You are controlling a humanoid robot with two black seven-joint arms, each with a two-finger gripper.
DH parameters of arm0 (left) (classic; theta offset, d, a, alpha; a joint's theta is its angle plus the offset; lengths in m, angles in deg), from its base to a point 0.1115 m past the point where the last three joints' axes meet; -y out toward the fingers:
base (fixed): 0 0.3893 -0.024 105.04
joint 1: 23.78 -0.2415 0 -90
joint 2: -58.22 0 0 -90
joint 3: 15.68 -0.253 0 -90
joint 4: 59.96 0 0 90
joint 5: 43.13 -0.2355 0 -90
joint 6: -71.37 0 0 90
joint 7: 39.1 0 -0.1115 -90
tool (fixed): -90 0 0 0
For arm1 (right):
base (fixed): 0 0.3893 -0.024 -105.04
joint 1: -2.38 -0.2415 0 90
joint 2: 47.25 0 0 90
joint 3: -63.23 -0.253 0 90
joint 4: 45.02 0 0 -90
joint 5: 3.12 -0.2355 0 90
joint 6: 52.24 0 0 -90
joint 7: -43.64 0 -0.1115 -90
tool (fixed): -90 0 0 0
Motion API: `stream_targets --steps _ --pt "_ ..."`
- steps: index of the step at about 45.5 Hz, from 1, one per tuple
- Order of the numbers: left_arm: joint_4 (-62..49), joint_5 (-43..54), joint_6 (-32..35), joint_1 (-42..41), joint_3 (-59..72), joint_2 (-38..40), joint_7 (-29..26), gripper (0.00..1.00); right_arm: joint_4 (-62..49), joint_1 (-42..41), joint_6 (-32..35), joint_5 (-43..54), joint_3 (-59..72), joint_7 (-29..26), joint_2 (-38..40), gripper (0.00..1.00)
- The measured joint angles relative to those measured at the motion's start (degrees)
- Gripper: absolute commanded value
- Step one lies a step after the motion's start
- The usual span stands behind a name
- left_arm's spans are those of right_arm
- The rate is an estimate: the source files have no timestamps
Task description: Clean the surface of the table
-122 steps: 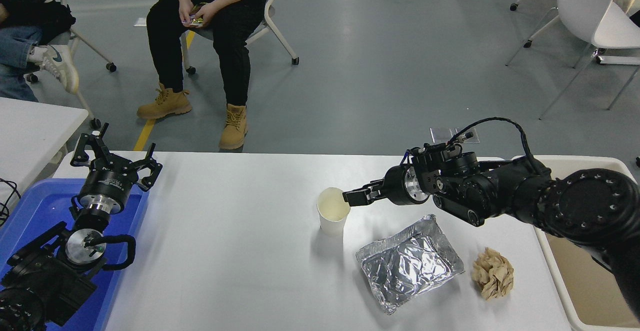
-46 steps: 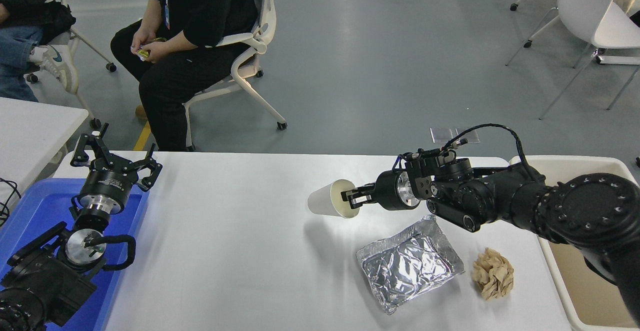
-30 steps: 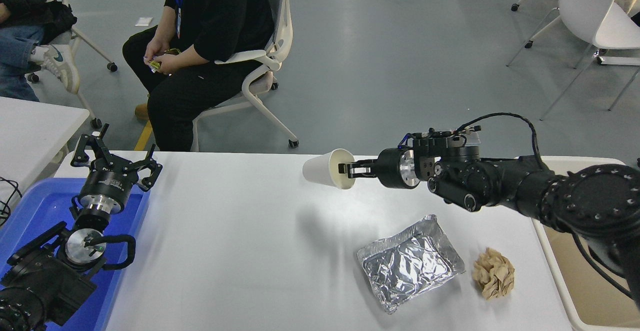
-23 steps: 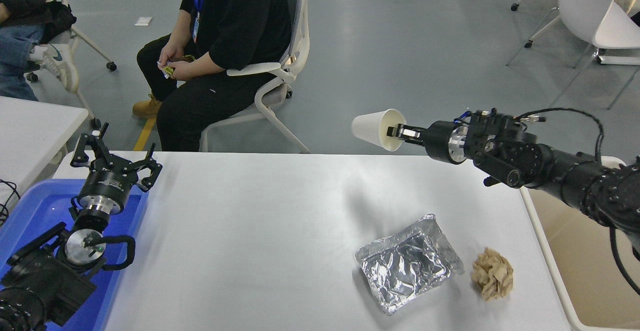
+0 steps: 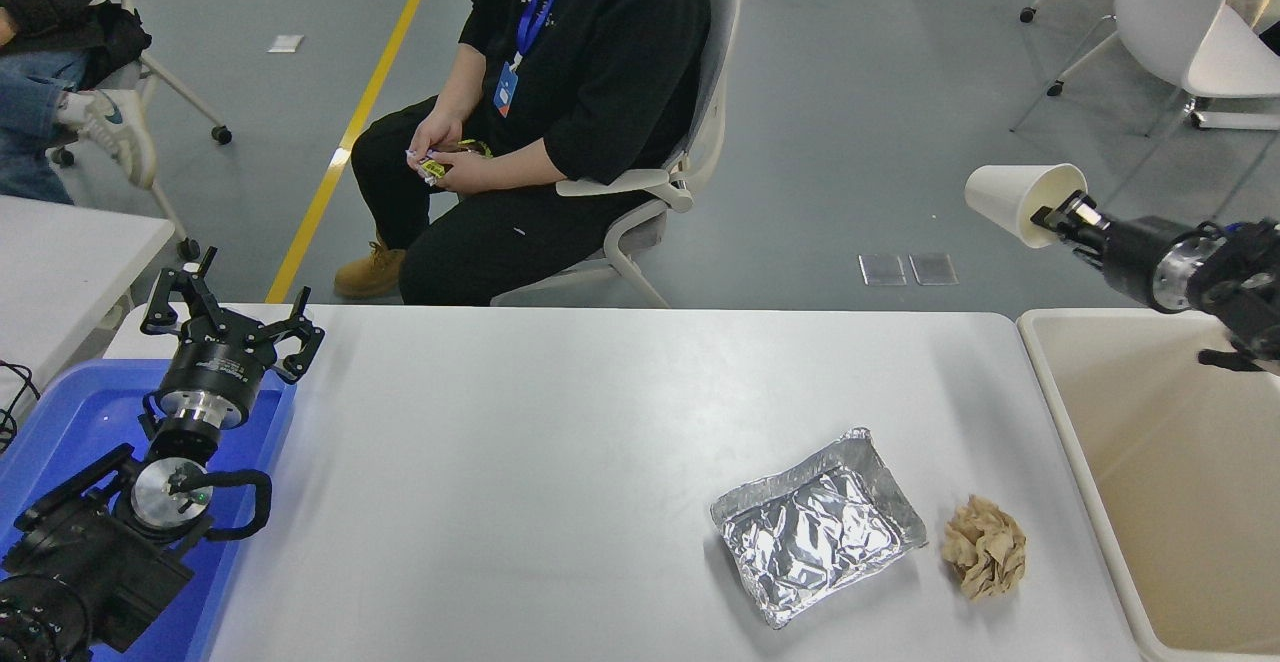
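Observation:
The table surface (image 5: 520, 462) is a wide white top. On its right part lie a crumpled foil tray (image 5: 818, 525) and a brown paper wad (image 5: 986, 546). My right gripper (image 5: 1052, 215) is raised high at the right edge, beyond the table's far right corner, shut on the rim of a white paper cup (image 5: 1010, 197) that lies tipped on its side in the air. My left gripper (image 5: 228, 317) is parked open at the lower left over the blue bin.
A beige bin (image 5: 1150, 462) stands off the table's right end, below the right arm. A blue bin (image 5: 70, 422) sits at the left. A person sits on a chair (image 5: 700, 92) beyond the far edge. A smaller white table (image 5: 60, 252) is at the left.
The right gripper closed on the cup's rim, lifted it off the table, tipped it sideways and carried it up and to the right. The seated person rolled rightward.

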Motion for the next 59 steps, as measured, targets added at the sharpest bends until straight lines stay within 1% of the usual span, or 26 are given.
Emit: stream_targets --steps 16,30,45,59 --pt "0.0 0.0 0.0 0.0 0.0 0.0 0.0 1.0 -3.4 7.2 0.3 -0.8 -5.2 -0.5 5.1 0.0" --pt "0.0 0.0 0.0 0.0 0.0 0.0 0.0 1.0 -6.8 12.7 0.1 -0.3 -6.2 -2.2 6.7 0.0" --pt "0.0 0.0 0.0 0.0 0.0 0.0 0.0 1.0 -9.1 17.8 -0.8 0.9 -1.6 -3.3 6.6 0.0" --pt "0.0 0.0 0.0 0.0 0.0 0.0 0.0 1.0 -9.8 20.9 -4.9 2.5 7.6 -3.8 3.9 0.0"
